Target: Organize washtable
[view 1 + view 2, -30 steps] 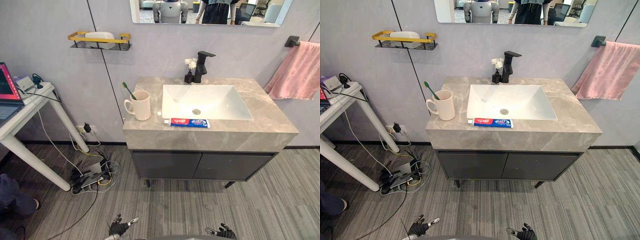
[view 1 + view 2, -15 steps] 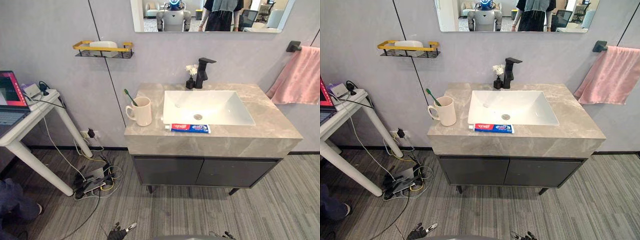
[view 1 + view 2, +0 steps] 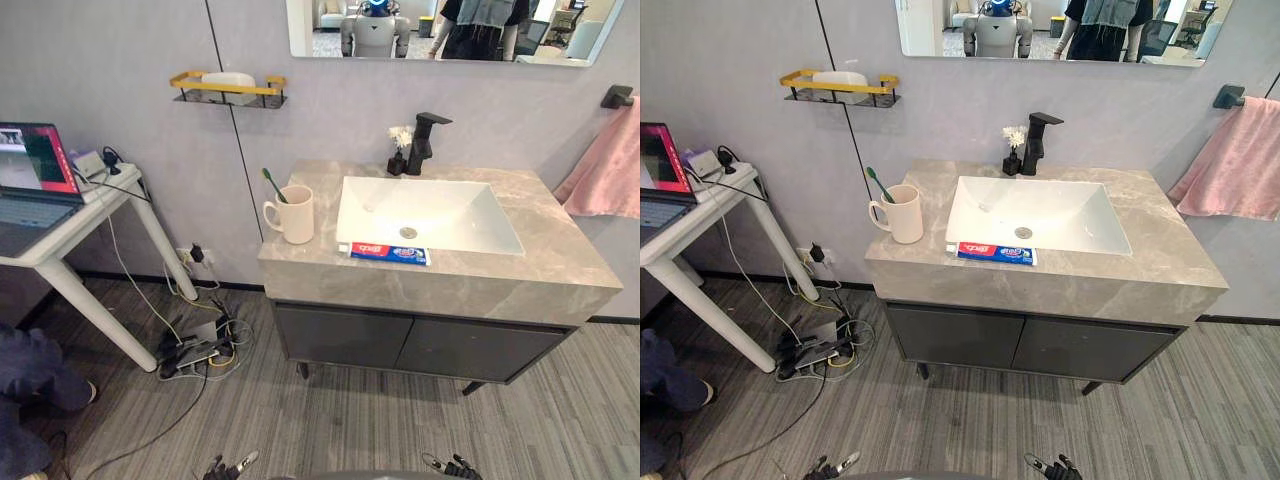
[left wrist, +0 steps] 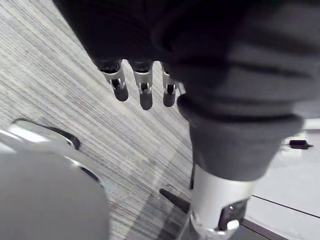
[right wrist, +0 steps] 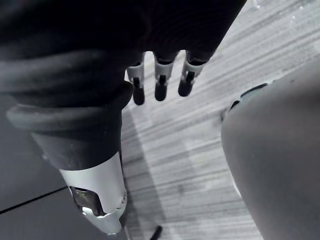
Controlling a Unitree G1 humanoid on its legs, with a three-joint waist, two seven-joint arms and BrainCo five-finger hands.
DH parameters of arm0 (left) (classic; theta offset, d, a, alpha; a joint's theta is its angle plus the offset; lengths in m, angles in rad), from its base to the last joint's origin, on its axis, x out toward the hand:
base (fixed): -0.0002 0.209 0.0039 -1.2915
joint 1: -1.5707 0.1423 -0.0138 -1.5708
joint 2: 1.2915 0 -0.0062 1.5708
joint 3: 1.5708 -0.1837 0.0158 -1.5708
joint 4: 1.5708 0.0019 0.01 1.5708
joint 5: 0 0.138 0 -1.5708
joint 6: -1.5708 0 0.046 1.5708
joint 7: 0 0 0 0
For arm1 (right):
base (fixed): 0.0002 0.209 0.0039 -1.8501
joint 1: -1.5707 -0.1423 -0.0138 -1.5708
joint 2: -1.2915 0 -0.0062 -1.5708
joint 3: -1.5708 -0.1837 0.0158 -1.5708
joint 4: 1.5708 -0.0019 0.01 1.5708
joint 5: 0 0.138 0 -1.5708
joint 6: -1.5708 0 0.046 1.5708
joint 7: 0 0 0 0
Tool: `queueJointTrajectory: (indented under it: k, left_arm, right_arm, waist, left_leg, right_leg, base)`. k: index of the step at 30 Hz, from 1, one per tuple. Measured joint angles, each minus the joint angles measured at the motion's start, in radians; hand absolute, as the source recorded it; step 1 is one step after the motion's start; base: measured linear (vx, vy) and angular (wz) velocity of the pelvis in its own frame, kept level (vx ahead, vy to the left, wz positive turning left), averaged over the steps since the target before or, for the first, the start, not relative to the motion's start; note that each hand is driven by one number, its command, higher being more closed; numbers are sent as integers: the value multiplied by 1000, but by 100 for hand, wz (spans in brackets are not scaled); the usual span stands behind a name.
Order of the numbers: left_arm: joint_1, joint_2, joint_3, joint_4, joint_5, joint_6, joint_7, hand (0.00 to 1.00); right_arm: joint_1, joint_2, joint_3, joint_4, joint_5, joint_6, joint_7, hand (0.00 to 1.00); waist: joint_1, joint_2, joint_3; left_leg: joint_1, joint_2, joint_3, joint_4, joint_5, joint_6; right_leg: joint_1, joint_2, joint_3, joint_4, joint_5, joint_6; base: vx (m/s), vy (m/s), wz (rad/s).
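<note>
On the grey stone washtable (image 3: 545, 272), a cream mug (image 3: 297, 213) with a green toothbrush (image 3: 271, 184) in it stands left of the white sink (image 3: 430, 212). A blue and red toothpaste tube (image 3: 389, 253) lies flat along the sink's front rim. Behind the sink are a black faucet (image 3: 424, 137) and a small dark vase of white flowers (image 3: 399, 150). My left hand (image 3: 228, 467) and right hand (image 3: 455, 466) hang low over the floor, far below the counter. In the wrist views the left hand (image 4: 145, 90) and right hand (image 5: 160, 82) have straight fingers and hold nothing.
A white desk (image 3: 95, 215) with a laptop (image 3: 35, 165) stands to the left, cables and a power strip (image 3: 195, 345) on the floor beside it. On the wall are a gold shelf (image 3: 228, 85) and a pink towel (image 3: 610, 170). A person's leg (image 3: 30, 380) shows at lower left.
The camera has moved, so the whole picture has shifted. Mug, toothbrush and toothpaste keep their places on the counter. Both hands show lower at the picture's bottom edge.
</note>
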Motion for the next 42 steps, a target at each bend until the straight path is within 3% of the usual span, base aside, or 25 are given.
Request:
queueJointTrajectory:
  k: [3,4,6,9,10,12,14,17,19,20,21,22,23,26,28,35,38,42]
  left_arm:
    - [4,-1,2,-2,0,0,-1,0]
    - [5,-5,15,-11,0,0,-2,0]
    - [10,-39,43,-20,-7,-2,-1,0]
    - [29,-42,77,-36,-20,0,-3,0]
    - [32,-39,80,-40,-20,1,-3,0]
    - [26,-33,90,-33,-19,8,-3,0]
    - [26,-20,95,-24,-14,24,-5,0]
    - [15,-16,105,-25,11,41,-5,0]
    - [15,-20,105,-24,20,41,-4,0]
    - [15,-20,104,-24,22,41,-4,0]
    - [14,-20,104,-24,22,40,-4,0]
    - [14,-17,104,-27,21,36,-3,0]
    - [10,-38,104,-14,21,36,-2,0]
    - [7,-60,114,-17,20,14,0,0]
    - [6,-67,112,-19,19,11,1,0]
    - [3,-58,117,-39,2,0,24,0]
    - [31,-57,129,-28,-3,1,27,0]
    - [37,-56,148,4,-23,5,24,0]
  right_arm:
    - [8,3,30,-45,2,1,0,0]
    - [4,-1,48,-58,6,0,-1,0]
    - [9,-14,56,-60,11,0,-2,0]
    - [17,0,63,-72,13,0,0,0]
    - [22,8,49,-76,14,0,0,0]
    - [22,17,16,-89,15,-1,3,0]
    - [23,27,0,-102,13,-2,11,0]
    - [19,31,-16,-104,3,-1,21,0]
    - [14,30,-21,-105,-3,-1,20,0]
    - [13,30,-20,-105,-4,-1,20,0]
    - [13,30,-19,-105,-4,-1,20,0]
    - [17,31,-13,-104,-5,4,20,0]
    - [16,11,-10,-100,-6,4,19,0]
    - [12,-13,-7,-73,-9,7,16,0]
    - [13,-13,0,-72,-10,8,15,0]
    - [14,-11,-16,-19,-8,8,17,0]
    - [3,-14,-62,10,-7,7,17,0]
    - [3,-33,-122,35,-2,6,17,0]
  waist:
    - [1,-6,21]
    - [-1,0,33]
    - [5,24,32]
    - [4,11,14]
    - [6,-2,12]
    - [5,-7,13]
    - [-4,-7,20]
    - [-2,-18,17]
    - [-3,-11,15]
    - [-4,-9,14]
    - [-4,-10,14]
    - [-4,-19,7]
    - [-1,24,-6]
    - [1,29,-10]
    - [2,27,-13]
    - [0,-7,-35]
    - [1,5,-36]
    - [-2,27,-40]
  left_leg:
    - [-36,2,-1,52,1,0]
    - [-87,0,-6,103,-25,10]
    - [-116,8,-18,78,-5,4]
    - [-117,-19,32,82,-59,33]
    - [-112,-34,43,83,-75,39]
    - [-61,-49,64,83,-96,50]
    - [24,-50,83,65,-119,63]
    - [121,-39,80,5,-121,61]
    - [174,-20,79,-38,-113,47]
    - [189,-7,78,-47,-110,41]
    - [194,-2,77,-46,-109,35]
    - [200,0,76,-43,-108,4]
    - [205,42,69,-39,-94,-35]
    - [204,52,58,-145,-63,-60]
    - [196,50,38,-218,46,-67]
    - [118,42,-87,-222,113,-80]
    - [125,40,-88,-267,153,-83]
    - [134,43,-87,-301,155,-81]
  right_leg:
    - [-1,-1,18,-20,5,-5]
    - [6,-4,35,-42,4,-3]
    - [-13,-4,56,-41,0,19]
    - [-19,-43,92,-28,-6,43]
    - [-47,-62,101,28,-23,65]
    - [-147,-97,108,287,-62,64]
    - [-256,-131,109,600,-15,14]
    - [-317,-142,48,765,-32,-2]
    - [-335,-128,-24,706,-80,-23]
    - [-342,-114,-62,594,-90,-33]
    - [-342,-104,-70,510,-82,-37]
    - [-338,-86,-63,322,-6,-46]
    - [-292,-28,-68,273,15,-71]
    - [-246,-16,-67,208,17,-73]
    - [-233,-13,-74,202,14,-70]
    - [-158,-24,-193,66,31,-45]
    - [-122,-8,-216,-13,71,-48]
    - [-95,16,-217,-103,133,-46]
  base:
    - [8,18,0]
    - [6,64,-2]
    - [9,137,-31]
    - [173,218,-34]
    - [332,235,-35]
    - [291,136,-28]
    - [313,68,-7]
    - [282,-35,5]
    - [346,-143,1]
    - [322,-182,2]
    - [311,-232,5]
    - [406,-274,-3]
    - [347,-226,-5]
    - [216,-182,0]
    - [122,-127,3]
    - [48,-44,59]
    - [-17,-10,25]
    - [-75,25,-2]
